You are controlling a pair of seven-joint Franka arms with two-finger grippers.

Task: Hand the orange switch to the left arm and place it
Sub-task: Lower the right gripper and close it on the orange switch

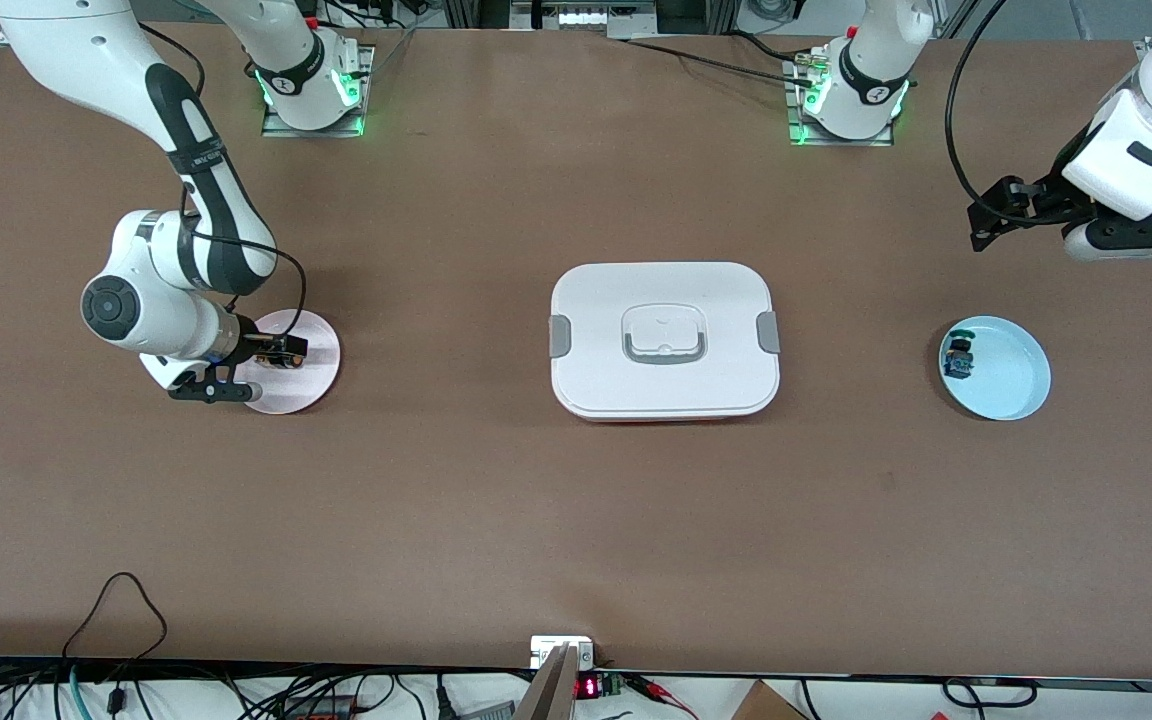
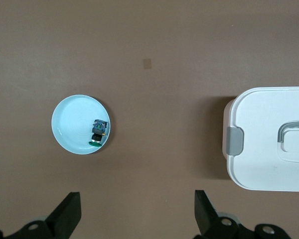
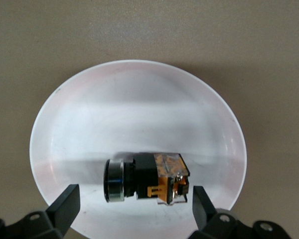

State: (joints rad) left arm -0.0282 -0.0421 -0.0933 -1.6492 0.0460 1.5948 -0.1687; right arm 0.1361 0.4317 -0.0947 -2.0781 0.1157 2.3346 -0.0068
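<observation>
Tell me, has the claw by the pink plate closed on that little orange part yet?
No, the right claw is open around the orange switch.

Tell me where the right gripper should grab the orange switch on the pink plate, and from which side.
Probably from above, across its ends. The orange switch lies on its side on the pink plate, and the open right gripper already has one finger past the black round cap and the other past the orange end. Closing there should pinch it lengthwise.

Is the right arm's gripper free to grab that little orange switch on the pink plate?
Probably yes: the right gripper hangs open over the pink plate, its fingers on either side of the orange switch, nothing between.
</observation>
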